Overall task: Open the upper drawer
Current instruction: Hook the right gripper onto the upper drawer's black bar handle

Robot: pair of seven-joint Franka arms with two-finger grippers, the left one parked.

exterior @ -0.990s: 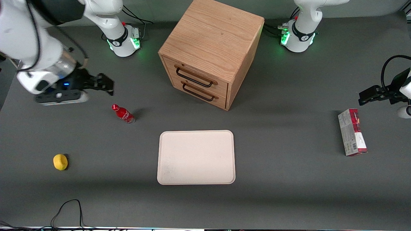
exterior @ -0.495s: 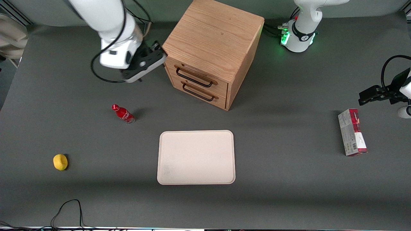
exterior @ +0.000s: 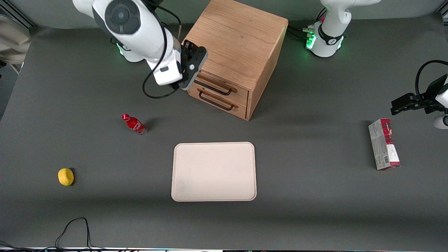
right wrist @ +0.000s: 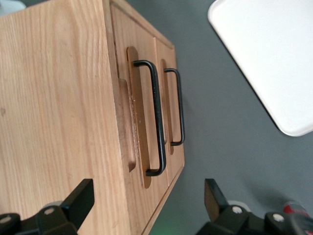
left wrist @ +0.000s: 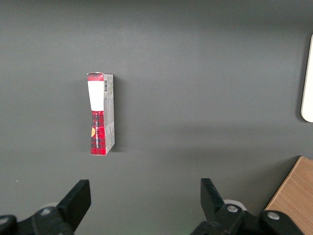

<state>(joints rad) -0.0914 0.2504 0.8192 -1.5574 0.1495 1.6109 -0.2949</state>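
Note:
The wooden cabinet (exterior: 234,38) stands at the back middle of the table. Its upper drawer (exterior: 241,93) is light oak with a long black bar handle (exterior: 217,90) and is shut flush. The lower drawer (exterior: 241,109) sits under it, also shut. My right gripper (exterior: 191,65) hovers at the cabinet's top front corner, toward the working arm's end, and covers that end of the upper handle. In the right wrist view the gripper (right wrist: 146,198) is open and empty, with the upper drawer's handle (right wrist: 156,117) and the lower drawer's handle (right wrist: 180,105) between its fingers and a little ahead of them.
A red bottle (exterior: 134,124) stands on the table nearer the camera than the gripper. A cream tray (exterior: 213,171) lies in front of the cabinet. A yellow lemon (exterior: 65,176) sits toward the working arm's end, and a red and white box (exterior: 384,144) toward the parked arm's end.
My right arm has swung from the working arm's end of the table across to the cabinet. The gripper now hangs at the upper drawer's corner. The drawers have not moved.

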